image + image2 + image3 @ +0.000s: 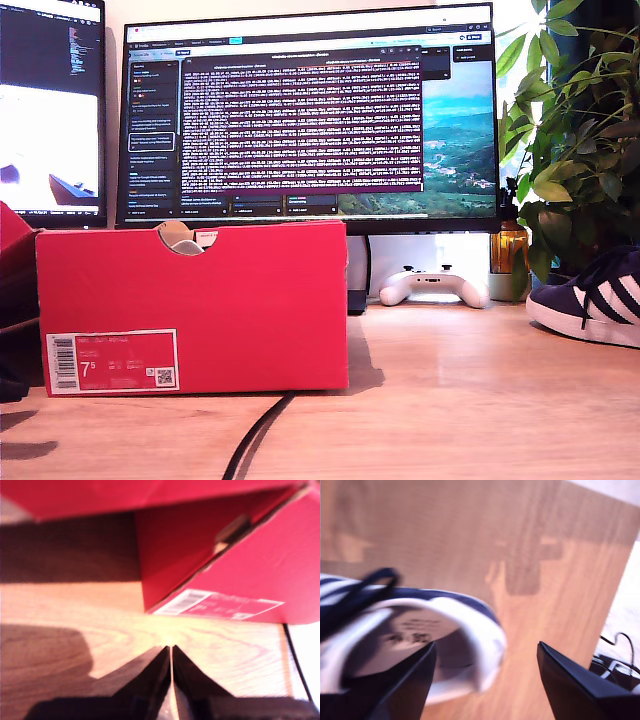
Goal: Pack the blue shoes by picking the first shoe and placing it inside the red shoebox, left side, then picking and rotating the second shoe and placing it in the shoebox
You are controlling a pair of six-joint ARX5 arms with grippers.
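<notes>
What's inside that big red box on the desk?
Mostly hidden. The red shoebox faces the exterior view with its solid front wall; only its rim notch shows something pale and rounded, too little to identify. Whether a shoe is inside cannot be seen.

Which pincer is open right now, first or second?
My second gripper: its pincer is spread wide, one finger inside the navy suede sneaker. My first gripper is shut, beside the red cardboard shoebox.
</notes>
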